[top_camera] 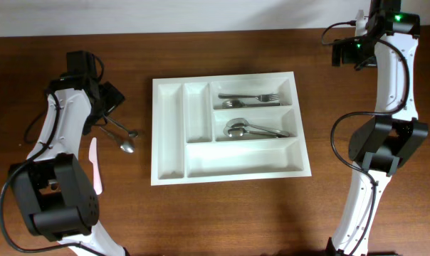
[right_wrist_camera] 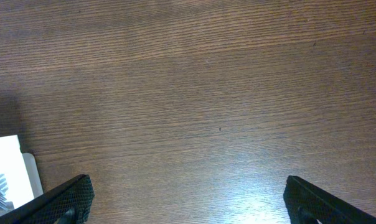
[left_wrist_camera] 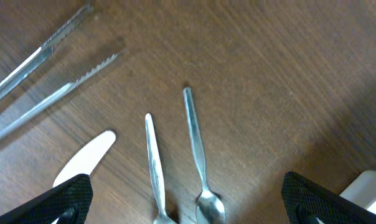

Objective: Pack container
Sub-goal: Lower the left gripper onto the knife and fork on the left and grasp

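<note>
The white container (top_camera: 169, 167) lies mid-table. Its top wide compartment holds forks (top_camera: 249, 98) and its middle one spoons (top_camera: 247, 129); the other compartments look empty. Two loose spoons (top_camera: 122, 136) lie left of it, also in the left wrist view (left_wrist_camera: 197, 149). My left gripper (top_camera: 108, 107) hovers open just above them, fingertips wide apart (left_wrist_camera: 185, 202). A white plastic knife (top_camera: 95, 165) lies nearby, its tip in the left wrist view (left_wrist_camera: 88, 158). My right gripper (top_camera: 347, 53) is open and empty above bare wood (right_wrist_camera: 185, 199) at the far right.
Serrated metal tongs (left_wrist_camera: 45, 74) lie on the table beyond the spoons in the left wrist view. A corner of the container (right_wrist_camera: 7, 168) shows at the left edge of the right wrist view. The table's far edge meets a white wall.
</note>
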Robot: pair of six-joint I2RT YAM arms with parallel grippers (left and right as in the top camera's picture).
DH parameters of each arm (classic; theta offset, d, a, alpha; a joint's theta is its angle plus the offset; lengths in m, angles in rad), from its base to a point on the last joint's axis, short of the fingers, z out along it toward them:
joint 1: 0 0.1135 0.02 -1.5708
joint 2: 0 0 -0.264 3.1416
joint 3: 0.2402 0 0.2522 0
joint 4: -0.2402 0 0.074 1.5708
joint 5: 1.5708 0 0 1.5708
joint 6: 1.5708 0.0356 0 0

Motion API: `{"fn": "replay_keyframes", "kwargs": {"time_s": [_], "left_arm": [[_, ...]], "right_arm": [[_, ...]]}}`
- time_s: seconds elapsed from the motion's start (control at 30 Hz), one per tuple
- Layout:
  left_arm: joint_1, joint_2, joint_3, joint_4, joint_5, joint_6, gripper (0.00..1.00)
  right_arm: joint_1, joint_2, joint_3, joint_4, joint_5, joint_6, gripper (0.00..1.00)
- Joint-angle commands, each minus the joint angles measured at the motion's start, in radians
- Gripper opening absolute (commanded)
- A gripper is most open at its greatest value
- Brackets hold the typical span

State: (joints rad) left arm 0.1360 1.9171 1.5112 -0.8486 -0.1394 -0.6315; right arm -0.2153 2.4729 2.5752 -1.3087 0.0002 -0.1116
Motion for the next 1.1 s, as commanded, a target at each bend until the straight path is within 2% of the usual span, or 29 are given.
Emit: {"fn": "replay_keyframes", "kwargs": {"time_s": [0.0, 0.3, 0.4, 0.5, 0.7, 0.77, 0.8, 0.87, 1.07], "left_arm": [[-0.002, 0.054, 0.011, 0.023, -0.014, 0.019, 0.99], [-0.003, 0.212, 0.011, 0.033, 0.152, -0.024, 1.00], [-0.003, 0.217, 0.011, 0.026, 0.175, -0.034, 0.95], [-0.004, 0.217, 0.011, 0.005, 0.243, -0.035, 0.95], [-0.039, 0.217, 0.011, -0.044, 0.252, -0.039, 0.95], [-0.049, 0.217, 0.011, -0.069, 0.251, -0.038, 0.89], [-0.049, 0.217, 0.011, -0.068, 0.250, -0.038, 0.80], [-0.048, 0.217, 0.011, -0.068, 0.224, -0.057, 0.73], [-0.047, 0.217, 0.011, -0.065, 0.157, -0.064, 0.68]], "right_arm": [[-0.001, -0.025, 0.018, 0.000, 0.005, 0.005, 0.99], [-0.001, -0.025, 0.018, 0.000, 0.005, 0.005, 0.99], [-0.001, -0.025, 0.018, 0.000, 0.005, 0.005, 0.99], [-0.001, -0.025, 0.018, 0.000, 0.005, 0.005, 0.98], [-0.001, -0.025, 0.018, 0.000, 0.005, 0.005, 0.99], [-0.001, -0.025, 0.018, 0.000, 0.005, 0.005, 0.99], [-0.001, -0.025, 0.018, 0.000, 0.005, 0.005, 0.99], [-0.001, -0.025, 0.018, 0.000, 0.005, 0.005, 0.99], [-0.001, -0.025, 0.018, 0.000, 0.005, 0.005, 0.99]]}}
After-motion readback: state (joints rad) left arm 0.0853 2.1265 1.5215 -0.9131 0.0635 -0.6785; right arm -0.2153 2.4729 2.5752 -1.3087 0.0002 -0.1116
